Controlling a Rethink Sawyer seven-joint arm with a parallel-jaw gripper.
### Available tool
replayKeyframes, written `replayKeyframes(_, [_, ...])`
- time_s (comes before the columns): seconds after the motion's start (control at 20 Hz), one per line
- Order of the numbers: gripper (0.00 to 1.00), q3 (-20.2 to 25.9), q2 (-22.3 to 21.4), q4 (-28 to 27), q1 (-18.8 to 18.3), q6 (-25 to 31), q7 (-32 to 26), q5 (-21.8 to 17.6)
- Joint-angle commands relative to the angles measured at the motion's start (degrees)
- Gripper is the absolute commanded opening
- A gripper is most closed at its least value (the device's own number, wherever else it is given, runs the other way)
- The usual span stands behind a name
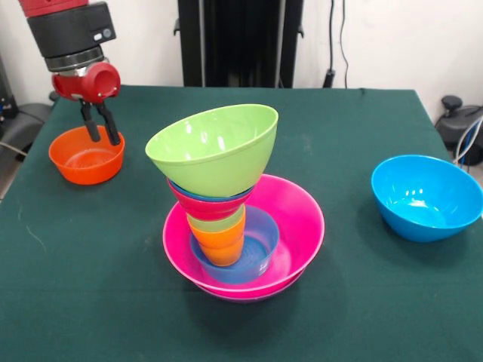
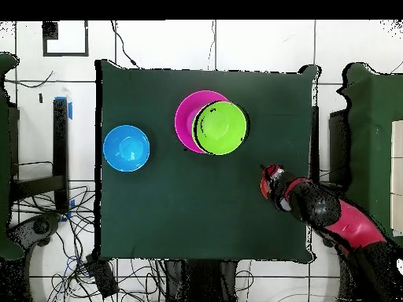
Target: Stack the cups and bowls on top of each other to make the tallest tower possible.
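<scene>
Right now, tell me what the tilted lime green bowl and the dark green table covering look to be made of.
The lime green bowl looks like glossy moulded plastic: bright window-like highlights sit on its smooth inner wall. The table covering looks like matte cloth, probably felt: it shows no shine and faint creases.

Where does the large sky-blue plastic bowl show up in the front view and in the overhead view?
Front view: the large sky-blue plastic bowl stands alone at the right, apart from the stack.
Overhead view: it sits at the left of the green table, again alone.
Shared landmark: the tilted lime green bowl topping the stack in the wide pink bowl; the blue bowl lies to its side in both views.
</scene>
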Motion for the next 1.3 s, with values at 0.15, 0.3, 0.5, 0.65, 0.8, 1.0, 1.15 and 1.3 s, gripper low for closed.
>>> replayKeyframes(0.15, [1.00,2.36,3.89,-1.95,2.57,-2.79,-1.73,-3.46])
replayKeyframes(0.3, [1.00,2.62,4.49,-2.78,2.28,-2.58,-2.51,-3.78])
replayKeyframes(0.5, [1.00,3.24,5.88,-4.81,1.91,-1.69,-4.20,-4.24])
replayKeyframes(0.65, [1.00,3.69,6.70,-6.04,1.89,-1.04,-5.08,-4.39])
replayKeyframes(0.8, [1.00,3.78,7.42,-6.95,2.12,-0.87,-5.29,-4.55])
replayKeyframes(1.0, [1.00,3.60,7.73,-7.99,2.38,-0.47,-5.40,-4.73])
replayKeyframes(1.15, [1.00,3.53,7.61,-9.28,2.61,0.39,-5.66,-4.84])
replayKeyframes(1.3, [1.00,3.46,6.66,-9.15,2.62,0.70,-5.43,-5.12])
